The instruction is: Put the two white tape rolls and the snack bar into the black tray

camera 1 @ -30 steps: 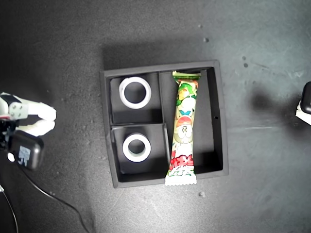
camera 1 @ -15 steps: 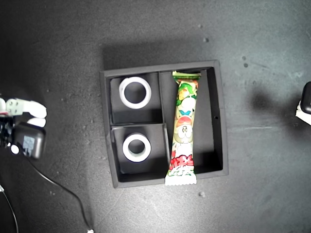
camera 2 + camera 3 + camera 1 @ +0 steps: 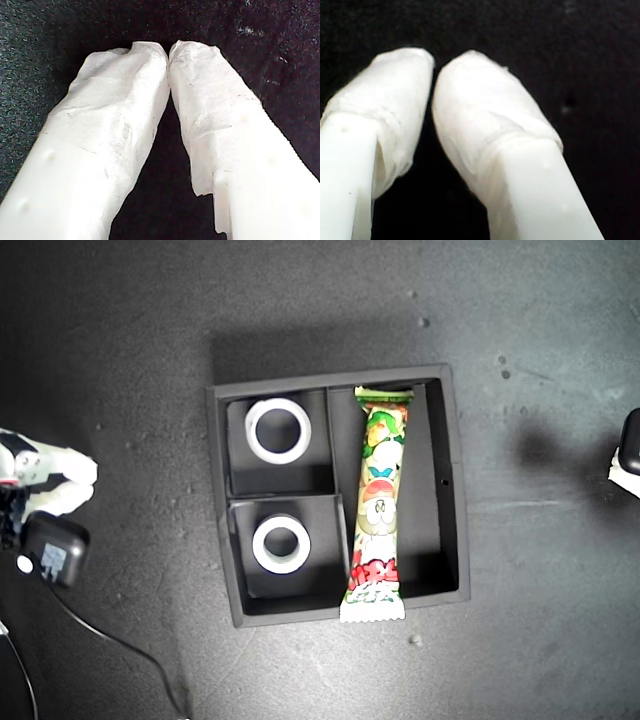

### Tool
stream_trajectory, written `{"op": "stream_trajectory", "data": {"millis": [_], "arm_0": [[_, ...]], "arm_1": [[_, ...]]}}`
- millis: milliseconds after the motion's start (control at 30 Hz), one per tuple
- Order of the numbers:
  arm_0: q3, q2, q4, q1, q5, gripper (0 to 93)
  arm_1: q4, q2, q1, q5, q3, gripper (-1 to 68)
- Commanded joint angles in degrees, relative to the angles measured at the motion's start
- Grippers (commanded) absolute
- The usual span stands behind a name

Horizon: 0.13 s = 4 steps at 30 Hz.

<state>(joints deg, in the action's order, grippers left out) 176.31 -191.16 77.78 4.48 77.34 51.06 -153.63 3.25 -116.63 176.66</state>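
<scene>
The black tray [image 3: 450, 480] sits mid-scene in the exterior view. One white tape roll [image 3: 279, 430] lies flat in its upper small compartment, and a second white tape roll [image 3: 280, 545] lies in the lower one. The snack bar [image 3: 380, 505] fills the long compartment, with its lower crimped end over the tray's wall. My first gripper [image 3: 169, 50] is shut and empty over dark surface, and so is my second gripper [image 3: 434, 65]. The wrist views do not show which arm is which.
In the exterior view, one arm with white fingers [image 3: 62, 480] and a black camera block [image 3: 50, 550] is at the left edge, well away from the tray. A thin cable [image 3: 110, 645] trails below it. A dark part of the other arm [image 3: 630, 445] shows at the right edge.
The arm at the exterior view's left edge has drawn back slightly toward that edge, and its cable has shifted. The tray, rolls and bar have not moved.
</scene>
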Motion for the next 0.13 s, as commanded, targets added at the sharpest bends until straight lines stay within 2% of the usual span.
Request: {"op": "stream_trajectory", "data": {"millis": [0,100], "arm_0": [[3.5,-2.9,2.1,-0.6,-0.4,0.2],[3.5,-2.9,2.1,-0.6,-0.4,0.2]], "arm_1": [[1.0,0.5,-0.3,0.0,1.8,0.2],[1.0,0.5,-0.3,0.0,1.8,0.2]]}}
